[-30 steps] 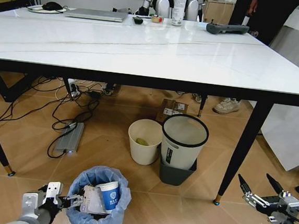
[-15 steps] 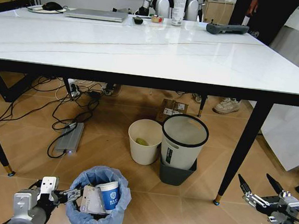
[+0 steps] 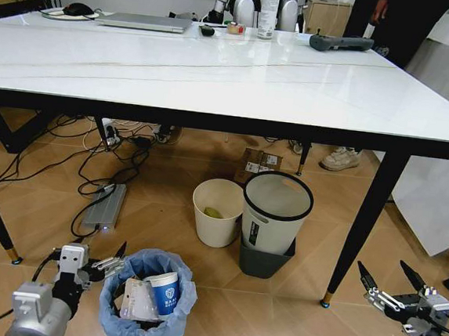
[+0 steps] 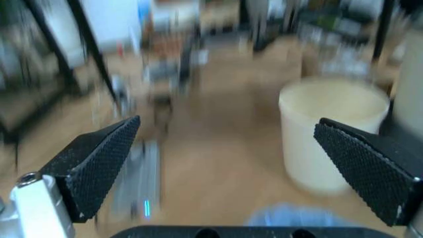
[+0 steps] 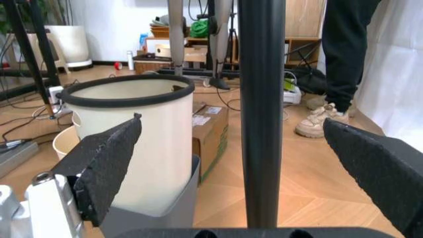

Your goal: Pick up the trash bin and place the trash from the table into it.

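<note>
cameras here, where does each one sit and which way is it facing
Head view: on the robot's head, looking forward and down at the table and the floor, with the trash bin, left gripper and right gripper.
Left wrist view: on the left arm, low, facing the cream bucket between its open fingers.
Right wrist view: on the right arm, low, facing a table leg and the white bin.
Shared: the cream bucket, in the head and left wrist views.

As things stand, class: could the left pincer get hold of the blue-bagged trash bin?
Probably yes. The open left pincer hangs right beside the trash bin, with nothing between them.
</note>
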